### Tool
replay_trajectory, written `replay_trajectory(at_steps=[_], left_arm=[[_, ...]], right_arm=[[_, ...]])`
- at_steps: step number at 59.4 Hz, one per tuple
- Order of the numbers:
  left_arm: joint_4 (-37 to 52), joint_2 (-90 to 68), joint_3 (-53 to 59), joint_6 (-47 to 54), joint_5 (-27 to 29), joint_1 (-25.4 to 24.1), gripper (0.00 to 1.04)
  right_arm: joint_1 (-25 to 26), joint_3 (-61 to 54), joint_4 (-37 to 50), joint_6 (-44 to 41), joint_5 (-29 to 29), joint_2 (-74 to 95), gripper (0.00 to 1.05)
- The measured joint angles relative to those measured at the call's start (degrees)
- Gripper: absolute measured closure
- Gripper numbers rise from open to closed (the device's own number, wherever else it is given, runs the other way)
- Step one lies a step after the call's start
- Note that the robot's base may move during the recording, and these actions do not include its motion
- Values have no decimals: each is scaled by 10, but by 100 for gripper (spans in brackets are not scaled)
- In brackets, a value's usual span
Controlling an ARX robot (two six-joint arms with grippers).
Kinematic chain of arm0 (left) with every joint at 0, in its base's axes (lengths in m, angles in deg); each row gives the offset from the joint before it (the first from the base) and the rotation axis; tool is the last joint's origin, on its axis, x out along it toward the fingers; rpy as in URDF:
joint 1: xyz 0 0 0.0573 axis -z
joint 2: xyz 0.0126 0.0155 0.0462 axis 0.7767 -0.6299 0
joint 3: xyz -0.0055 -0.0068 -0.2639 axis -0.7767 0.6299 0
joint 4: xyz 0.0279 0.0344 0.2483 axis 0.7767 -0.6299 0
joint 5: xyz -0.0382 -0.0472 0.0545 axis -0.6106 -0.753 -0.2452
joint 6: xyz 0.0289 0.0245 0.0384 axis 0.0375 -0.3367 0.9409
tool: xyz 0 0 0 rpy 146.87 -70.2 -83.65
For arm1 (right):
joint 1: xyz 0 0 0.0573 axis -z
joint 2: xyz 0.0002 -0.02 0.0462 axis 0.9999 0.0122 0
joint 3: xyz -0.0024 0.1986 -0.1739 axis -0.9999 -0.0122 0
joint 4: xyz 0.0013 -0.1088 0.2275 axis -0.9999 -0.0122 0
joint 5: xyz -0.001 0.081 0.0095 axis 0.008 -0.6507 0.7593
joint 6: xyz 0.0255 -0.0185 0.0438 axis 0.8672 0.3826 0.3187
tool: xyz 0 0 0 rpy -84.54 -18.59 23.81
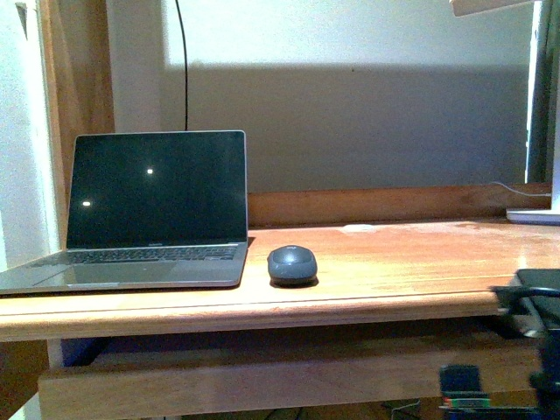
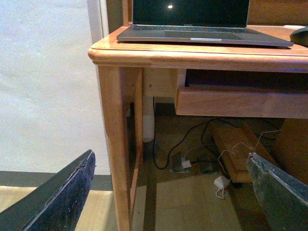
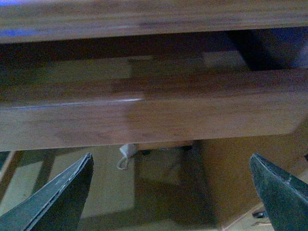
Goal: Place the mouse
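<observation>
A: Left end effector (image 2: 168,192)?

B: Fingers (image 2: 57,197) spread wide, nothing between them. It sits low, below the level of the counter (image 2: 192,54). Ahead of it is the counter's corner leg (image 2: 115,144); beyond that, cables (image 2: 192,144) and a white adapter (image 2: 222,183) lie on the floor. Above and ahead, the laptop (image 2: 202,33) rests on the counter's top.

A: Right end effector (image 3: 168,192)?

B: Likewise spread apart, holding nothing. Its wrist view faces the wooden rail (image 3: 154,113) under the counter's edge, close ahead and slightly above. In the front view only a dark part of that arm (image 1: 534,302) shows, at the counter's front edge on the right.

A: The mouse (image 1: 291,263)?

B: Resting on the counter top, free of both end effectors. It is well up and away from the left one, showing only as a dark sliver in that wrist view. It lies just beside the laptop's right edge, not touching it, near the counter's front edge.

A: Anything else?

B: The laptop is open, screen (image 1: 156,188) dark with two small light reflections. A white lamp base (image 1: 534,214) stands at the far right rear.
</observation>
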Motion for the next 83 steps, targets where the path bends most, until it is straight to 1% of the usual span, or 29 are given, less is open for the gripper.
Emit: replay_trajectory(at_steps=[5,7,14,19,24,30,31,34,38,41,43,44,46,48,50,51,53,57,63,67,73,77,78,79,80,81,82,83], left_arm=[[0,0,0,0,0,0,8],[0,0,0,0,0,0,8],[0,0,0,0,0,0,8],[0,0,0,0,0,0,8],[0,0,0,0,0,0,8],[0,0,0,0,0,0,8],[0,0,0,0,0,0,8],[0,0,0,0,0,0,8],[0,0,0,0,0,0,8],[0,0,0,0,0,0,8],[0,0,0,0,0,0,8],[0,0,0,0,0,0,8],[0,0,0,0,0,0,8],[0,0,0,0,0,0,8],[0,0,0,0,0,0,8],[0,0,0,0,0,0,8],[0,0,0,0,0,0,8],[0,0,0,0,0,0,8],[0,0,0,0,0,0,8],[0,0,0,0,0,0,8],[0,0,0,0,0,0,8],[0,0,0,0,0,0,8],[0,0,0,0,0,0,8],[0,0,0,0,2,0,8],[0,0,0,0,0,0,8],[0,0,0,0,0,0,8],[0,0,0,0,0,0,8],[0,0,0,0,0,0,8]], right_arm=[[30,-43,-18,27,-49,-65,7],[51,-67,-30,42,-82,-104,7],[112,-118,-64,77,-172,-200,7],[165,-158,-102,104,-253,-287,7],[198,-194,-150,129,-322,-372,7],[208,-230,-221,159,-383,-486,7],[203,-241,-251,174,-394,-530,7],[184,-253,-297,189,-392,-596,7],[139,-267,-358,211,-369,-681,7],[98,-273,-393,228,-333,-735,7],[54,-275,-412,236,-301,-773,7],[43,-276,-412,241,-292,-778,7],[-9,-281,-397,251,-252,-786,7],[-37,-285,-383,254,-230,-781,7],[-84,-294,-355,258,-200,-764,7],[-95,-296,-348,259,-190,-759,7],[-130,-305,-322,261,-165,-740,7],[-175,-316,-280,260,-130,-707,7],[-209,-329,-234,254,-92,-672,7],[-217,-340,-214,240,-66,-661,7],[-210,-346,-231,224,-33,-669,7],[-188,-347,-268,215,-10,-702,7],[-190,-348,-261,195,23,-701,9],[-197,-350,-233,165,82,-701,13],[-198,-350,-212,139,122,-703,17],[-198,-350,-206,125,140,-706,18],[-192,-350,-212,88,193,-723,24],[-183,-350,-224,58,211,-737,27]])
